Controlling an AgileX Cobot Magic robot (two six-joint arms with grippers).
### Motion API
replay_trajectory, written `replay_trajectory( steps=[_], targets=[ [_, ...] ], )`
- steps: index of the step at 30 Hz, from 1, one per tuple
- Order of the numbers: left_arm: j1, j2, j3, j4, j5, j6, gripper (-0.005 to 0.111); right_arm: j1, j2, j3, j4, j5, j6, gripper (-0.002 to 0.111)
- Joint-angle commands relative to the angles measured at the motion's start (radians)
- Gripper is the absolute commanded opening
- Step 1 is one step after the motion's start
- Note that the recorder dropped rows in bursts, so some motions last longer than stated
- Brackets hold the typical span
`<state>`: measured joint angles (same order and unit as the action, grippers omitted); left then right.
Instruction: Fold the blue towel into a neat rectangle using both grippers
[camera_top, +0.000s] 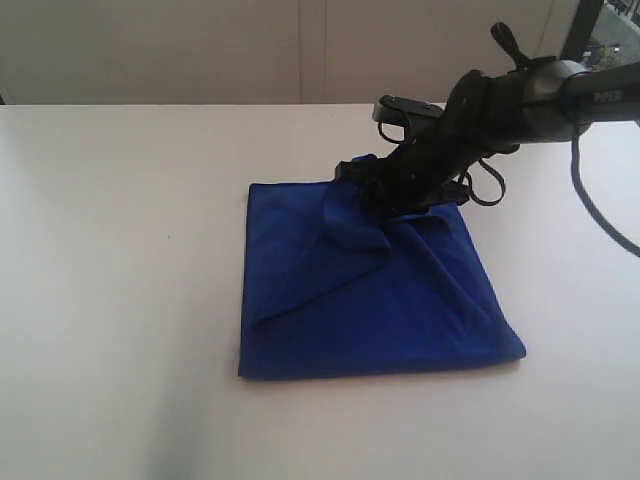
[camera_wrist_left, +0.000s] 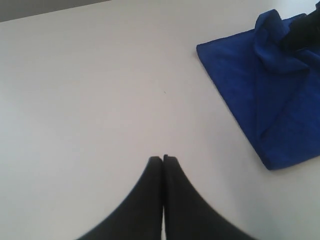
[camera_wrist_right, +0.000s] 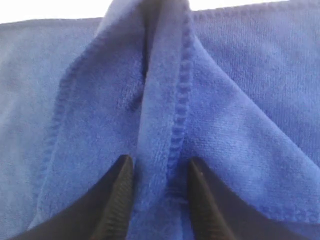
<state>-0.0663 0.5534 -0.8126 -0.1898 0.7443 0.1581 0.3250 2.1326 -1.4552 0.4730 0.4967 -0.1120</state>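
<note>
Towel (camera_wrist_right: 225, 100) between jaws of right claw (camera_wrist_right: 160, 160)

Your left gripper (camera_wrist_left: 163, 159) has its two black fingers pressed together, tips meeting over the bare white table (camera_wrist_left: 90, 100). You can see the blue towel (camera_wrist_left: 255, 100) lying well apart from it, spread out and creased with one corner towards you. At its far edge the cloth bunches up under the other arm (camera_wrist_left: 304, 30).

Far edge of blue towel (camera_top: 380, 300) — partly hidden behind the right claw (camera_top: 388, 192)
</note>
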Motion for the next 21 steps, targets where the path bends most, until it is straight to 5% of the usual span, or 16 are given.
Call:
replay_trajectory(
  steps=[1, 7, 11, 16, 21],
  targets=[
    [-0.001, -0.006, 0.005, -0.009, 0.007, 0.001, 0.000, -0.005, -0.015, 0.002, 0.008, -0.013, -0.004, 0.027],
    [-0.001, -0.006, 0.005, -0.009, 0.007, 0.001, 0.000, -0.005, -0.042, 0.002, 0.004, -0.013, -0.004, 0.000],
    [-0.001, -0.006, 0.005, -0.009, 0.007, 0.001, 0.000, -0.010, -0.088, 0.002, -0.104, -0.010, -0.024, 0.000],
    [-0.001, -0.006, 0.005, -0.009, 0.007, 0.001, 0.000, -0.033, -0.148, 0.002, -0.466, 0.005, -0.022, 0.000],
    [-0.001, -0.006, 0.005, -0.009, 0.007, 0.060, 0.000, -0.037, -0.136, 0.002, -0.473, 0.020, -0.022, 0.000]
  ],
)
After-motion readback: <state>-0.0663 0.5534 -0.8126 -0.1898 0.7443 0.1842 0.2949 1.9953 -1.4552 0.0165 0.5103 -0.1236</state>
